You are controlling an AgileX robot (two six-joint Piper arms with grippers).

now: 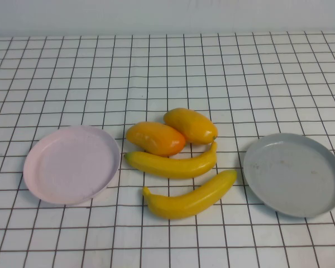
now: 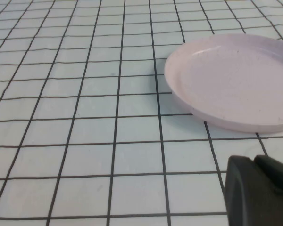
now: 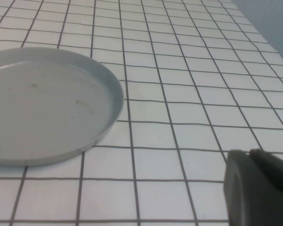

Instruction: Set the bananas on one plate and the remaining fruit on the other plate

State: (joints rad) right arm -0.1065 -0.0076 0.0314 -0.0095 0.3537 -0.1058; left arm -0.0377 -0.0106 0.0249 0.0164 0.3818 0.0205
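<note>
White grid-lined tablecloth [image 1: 167,61]: two glossy yellow bananas [image 1: 173,164] and two plump orange-yellow fruits [image 1: 156,138] lie between empty pink plate [image 1: 72,167] and grey plate [image 1: 293,176].
Sorting unstarted; left gripper [image 2: 259,188] and right gripper [image 3: 257,186], both closed and empty, hover beside their plates; next, one must open over a banana.

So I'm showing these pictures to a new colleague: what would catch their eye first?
The bright cluster mid-table: two orange-yellow mangoes huddled together, with two bananas just in front of them. Flanking the fruit are the empty pink plate on the robot's left and the empty grey plate on its right, all on a black-gridded white tablecloth. The left claw and right claw, both shut, show only in their wrist views, each near its own plate.
</note>
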